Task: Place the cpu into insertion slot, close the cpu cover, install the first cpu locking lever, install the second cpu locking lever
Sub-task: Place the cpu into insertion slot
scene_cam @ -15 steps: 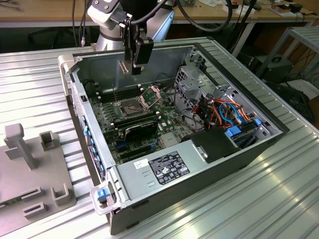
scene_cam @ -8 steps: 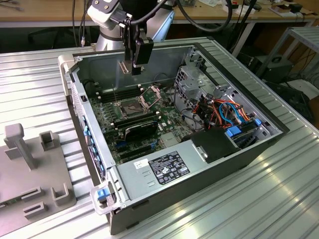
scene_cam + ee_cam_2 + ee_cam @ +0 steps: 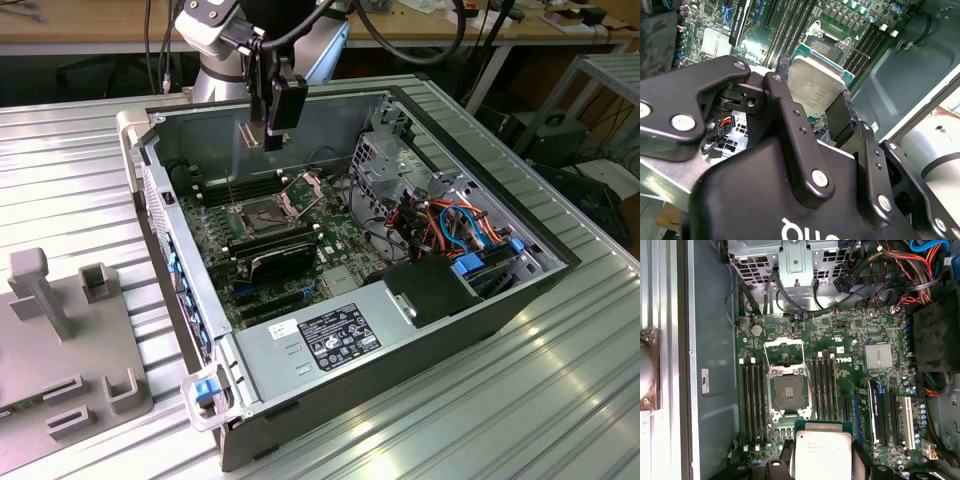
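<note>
Silvery-grey metal tops the cpu (image 3: 816,84), which sits clamped by its opposite edges between the two black fingers (image 3: 783,102) of the gripper (image 3: 812,94). The chip's green board edge shows around the metal lid. It is held in the air, flat face toward the second wrist camera, and touches nothing but the finger pads.

In the exterior view the gripper (image 3: 274,130) hangs above the open computer case (image 3: 450,310), over the part of the green motherboard (image 3: 840,340) nearest the case's far wall. The insertion slot (image 3: 790,391) lies below it, bare, its dark pinned centre exposed within a thin metal rim. In the first wrist view the cpu (image 3: 822,454) appears just beside the slot rather than squarely over it, and well above the board.

The cpu cover (image 3: 784,341) is swung open. It lies tipped back on the side of the slot that faces the metal drive cage (image 3: 800,260). Long black memory slots (image 3: 752,390) run along both sides of the socket. A finned silver heatsink (image 3: 878,356) sits farther across the board.

Red, orange and blue cables (image 3: 455,225) bundle at the exterior view's right inside the case. The case rests on a ribbed aluminium table (image 3: 560,400), and a grey moulded fixture (image 3: 60,330) stands on it at the exterior view's left.
</note>
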`<state>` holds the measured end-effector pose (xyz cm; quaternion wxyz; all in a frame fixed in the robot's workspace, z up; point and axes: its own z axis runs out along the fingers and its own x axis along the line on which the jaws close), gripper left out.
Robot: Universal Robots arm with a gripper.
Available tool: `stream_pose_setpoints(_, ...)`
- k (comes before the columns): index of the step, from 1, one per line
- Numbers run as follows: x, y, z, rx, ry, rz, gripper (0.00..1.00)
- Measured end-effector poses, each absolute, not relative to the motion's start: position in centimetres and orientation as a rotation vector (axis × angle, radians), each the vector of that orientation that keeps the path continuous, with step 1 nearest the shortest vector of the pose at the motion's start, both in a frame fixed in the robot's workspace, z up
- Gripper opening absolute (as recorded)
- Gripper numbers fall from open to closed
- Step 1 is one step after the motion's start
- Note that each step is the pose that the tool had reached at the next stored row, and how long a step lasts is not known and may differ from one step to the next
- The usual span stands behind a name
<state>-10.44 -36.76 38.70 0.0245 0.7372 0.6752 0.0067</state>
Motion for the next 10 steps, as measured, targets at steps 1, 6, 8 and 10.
stream_pose_setpoints(1, -10.44, -36.76, 38.70, 2.286, 2.083, 0.020, 0.55)
stream_pose_setpoints(6, -10.43, -36.75, 38.63, 2.352, 2.007, 0.018, 0.55)
stream_pose_setpoints(8, -10.34, -36.74, 38.52, 2.378, 1.976, 0.017, 0.55)
stream_pose_setpoints(10, -10.27, -36.72, 38.35, 2.394, 1.956, 0.016, 0.55)
